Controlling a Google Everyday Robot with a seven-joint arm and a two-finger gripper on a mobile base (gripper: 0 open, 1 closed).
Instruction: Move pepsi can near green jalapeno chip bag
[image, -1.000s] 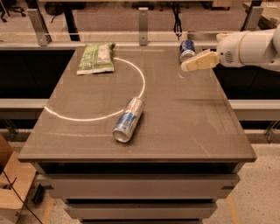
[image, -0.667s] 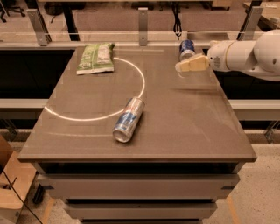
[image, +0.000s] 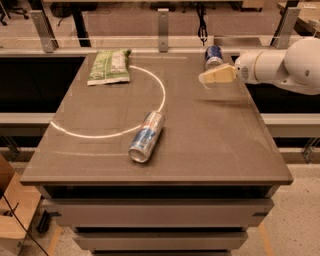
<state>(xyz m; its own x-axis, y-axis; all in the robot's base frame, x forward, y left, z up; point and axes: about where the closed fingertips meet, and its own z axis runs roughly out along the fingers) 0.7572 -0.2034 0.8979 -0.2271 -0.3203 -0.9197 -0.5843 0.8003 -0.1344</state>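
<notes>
You see a short dark-blue pepsi can (image: 213, 56) with a silver top; the cream-yellow gripper (image: 205, 78) on its white arm (image: 285, 65) hangs just in front of it. The flat, crinkled green jalapeno chip bag (image: 110, 66) is light green with a white panel; the slim toppled can (image: 146, 136) shows silver, blue and red; a pale ring of light (image: 162, 90) curves across the grey-brown tabletop (image: 215, 145).

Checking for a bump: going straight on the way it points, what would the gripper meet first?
Likely nothing close: the gripper, just in front of the pepsi can, points left in the picture over the table. Farther on, perhaps the green jalapeno chip bag; depth is unclear.
</notes>
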